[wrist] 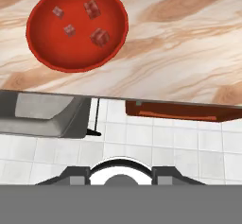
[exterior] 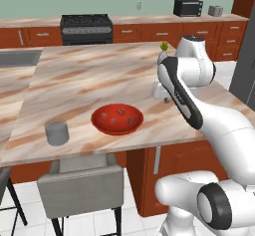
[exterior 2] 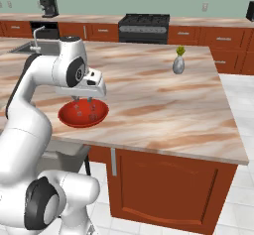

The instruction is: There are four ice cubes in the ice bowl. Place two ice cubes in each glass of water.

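Note:
The red ice bowl (exterior: 117, 128) sits near the counter's front edge, with several small reddish ice cubes (exterior: 120, 112) inside it. In the hand view the ice bowl (wrist: 52, 48) lies at the upper left and its ice cubes (wrist: 99, 37) are spread apart. One grey glass of water (exterior: 57, 133) stands left of the bowl, close to the front edge. A second glass is hidden or out of view. My gripper (exterior 2: 83, 101) hangs well above and to the right of the ice bowl (exterior 2: 74, 121), open, with nothing between its fingers.
A small grey vase with a green sprig (exterior 2: 178, 64) stands toward the counter's far side. A grey chair (exterior: 79, 182) is tucked under the front edge below the glass. A sink (exterior: 17, 57) lies at the far left. White tiled floor (wrist: 156, 142) shows beyond the counter edge.

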You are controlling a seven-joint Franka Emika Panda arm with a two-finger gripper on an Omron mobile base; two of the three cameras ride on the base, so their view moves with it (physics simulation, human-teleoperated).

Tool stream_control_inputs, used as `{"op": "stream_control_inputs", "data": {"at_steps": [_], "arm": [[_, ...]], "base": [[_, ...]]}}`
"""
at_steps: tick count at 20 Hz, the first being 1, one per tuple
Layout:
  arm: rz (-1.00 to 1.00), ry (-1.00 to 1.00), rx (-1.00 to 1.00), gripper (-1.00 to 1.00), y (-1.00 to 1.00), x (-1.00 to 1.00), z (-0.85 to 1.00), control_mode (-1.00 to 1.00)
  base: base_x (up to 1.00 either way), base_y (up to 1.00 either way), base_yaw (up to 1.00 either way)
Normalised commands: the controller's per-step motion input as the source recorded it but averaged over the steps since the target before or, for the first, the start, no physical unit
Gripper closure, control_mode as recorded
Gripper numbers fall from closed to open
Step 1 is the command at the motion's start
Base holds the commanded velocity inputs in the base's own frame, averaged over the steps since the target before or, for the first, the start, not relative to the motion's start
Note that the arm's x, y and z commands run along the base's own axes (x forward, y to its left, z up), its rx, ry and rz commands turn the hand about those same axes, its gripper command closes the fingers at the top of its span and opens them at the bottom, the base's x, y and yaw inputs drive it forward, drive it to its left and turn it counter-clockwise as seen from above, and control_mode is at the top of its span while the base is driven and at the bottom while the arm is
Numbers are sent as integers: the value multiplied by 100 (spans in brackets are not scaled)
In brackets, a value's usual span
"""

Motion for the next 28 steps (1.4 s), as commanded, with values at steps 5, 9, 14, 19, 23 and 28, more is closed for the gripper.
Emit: {"op": "stream_control_inputs", "data": {"at_steps": [5,9,14,19,23,28], "arm": [[-4,-4,0,-100,43,26,-25,-100],[-14,-2,0,-100,100,92,-41,-100],[-18,0,-3,-100,78,99,-49,-100],[-4,9,0,-100,4,40,-21,-100],[-14,13,0,-100,-5,81,-47,-100],[-11,11,-1,-100,-14,94,-49,-100]], "base": [[0,0,0],[0,0,0],[0,0,0],[0,0,0],[0,0,0],[0,0,0]]}}
